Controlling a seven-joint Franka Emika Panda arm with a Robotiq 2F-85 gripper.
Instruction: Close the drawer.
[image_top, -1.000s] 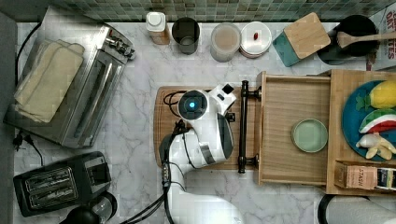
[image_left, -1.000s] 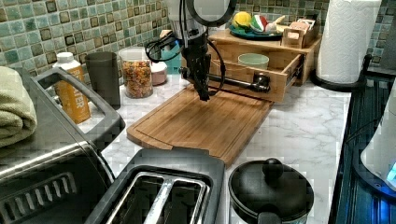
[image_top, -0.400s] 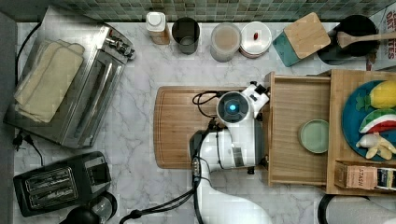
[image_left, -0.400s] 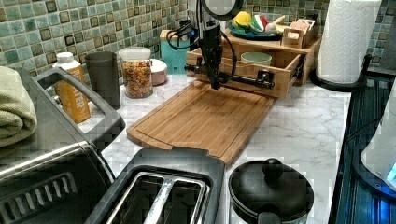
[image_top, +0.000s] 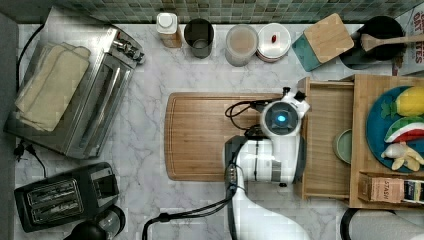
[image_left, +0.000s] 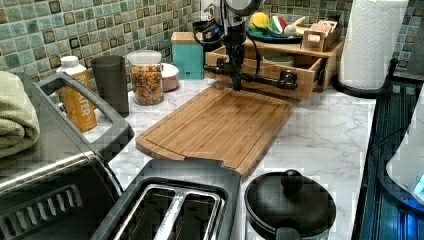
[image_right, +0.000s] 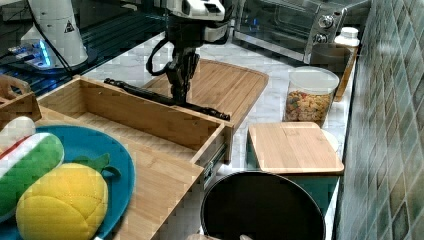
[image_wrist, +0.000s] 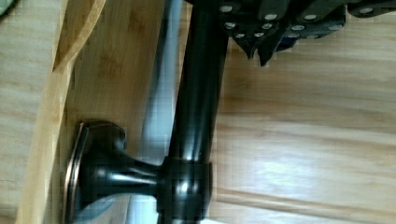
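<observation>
Your gripper (image_right: 180, 92) stands at the drawer's black bar handle (image_right: 165, 99), its fingertips down against the bar on the cutting-board side; you can see them held close together in the wrist view, tips nearly meeting beside the bar rather than around it. The drawer (image_top: 327, 145) sticks out of the wooden stand (image_top: 380, 85), still partly open, with a pale green bowl (image_top: 344, 146) inside it, half under the stand's top. On that top sit a blue plate (image_top: 380, 130) of toy food and a small box (image_top: 387, 189). The cutting board (image_top: 210, 136) lies flat just beside the drawer's front, under the handle. Behind the drawer, toward the tiled wall, you have a teal box with a wooden lid (image_top: 322, 40), a black pot (image_top: 375, 35), a jar (image_left: 146, 77), a dark cup (image_left: 111, 80) and a bottle (image_left: 76, 97). Farther beyond the board are the toaster oven (image_top: 85, 100) and the toaster (image_top: 62, 197).
</observation>
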